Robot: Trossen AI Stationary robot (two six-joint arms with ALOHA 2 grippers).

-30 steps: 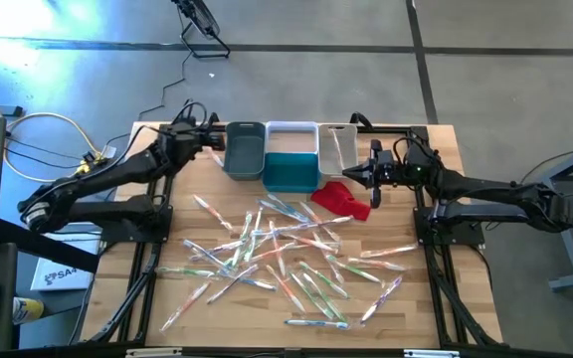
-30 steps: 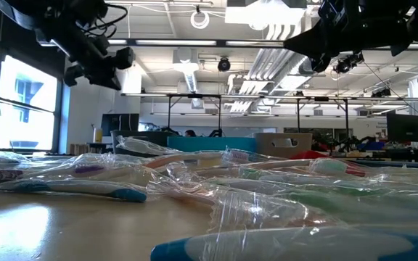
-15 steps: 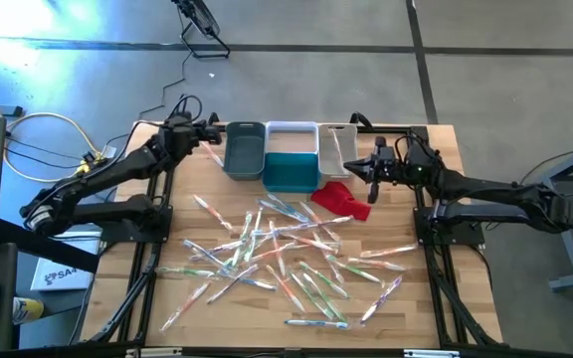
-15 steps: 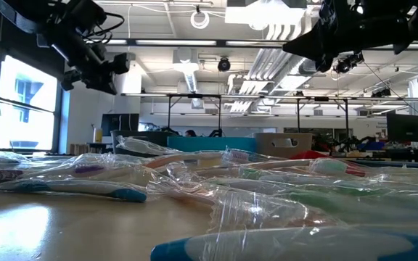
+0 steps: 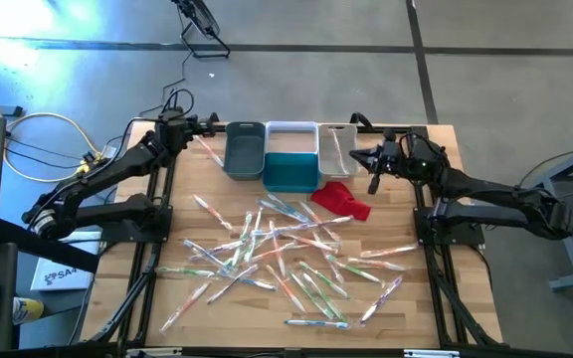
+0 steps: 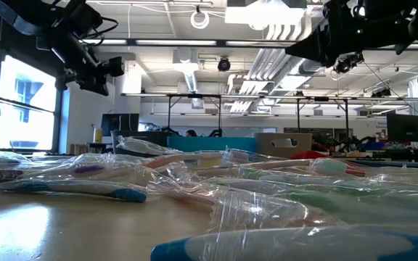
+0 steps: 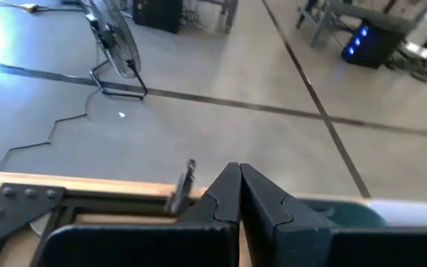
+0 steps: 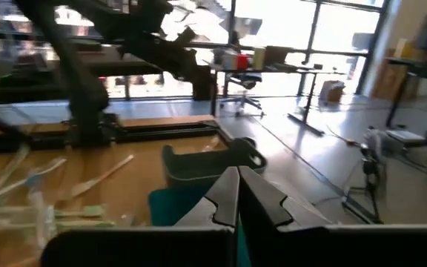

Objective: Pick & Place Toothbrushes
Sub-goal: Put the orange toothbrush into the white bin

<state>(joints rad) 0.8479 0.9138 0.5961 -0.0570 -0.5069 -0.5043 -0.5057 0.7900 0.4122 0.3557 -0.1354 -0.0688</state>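
Many toothbrushes (image 5: 286, 254) in clear wrappers lie scattered flat on the wooden table, close up in the low view (image 6: 216, 196). One more lies inside the white bin (image 5: 337, 145). My left gripper (image 5: 208, 126) is shut and empty above the table's far edge, left of the grey bin (image 5: 245, 149); its fingers show closed in the left wrist view (image 7: 239, 178). My right gripper (image 5: 359, 159) is shut and empty, in the air just right of the white bin; its closed fingers show in the right wrist view (image 8: 237, 182).
A teal bin (image 5: 291, 171) and a pale bin (image 5: 291, 136) stand between the grey and white bins at the far edge. A red cloth (image 5: 343, 198) lies in front of them. One toothbrush (image 5: 207, 151) lies left of the grey bin.
My left gripper has drawn back toward the table's far left corner, staying shut. My right gripper has moved a little toward the far and right edges, away from the red cloth, and has turned somewhat. The toothbrushes have not moved.
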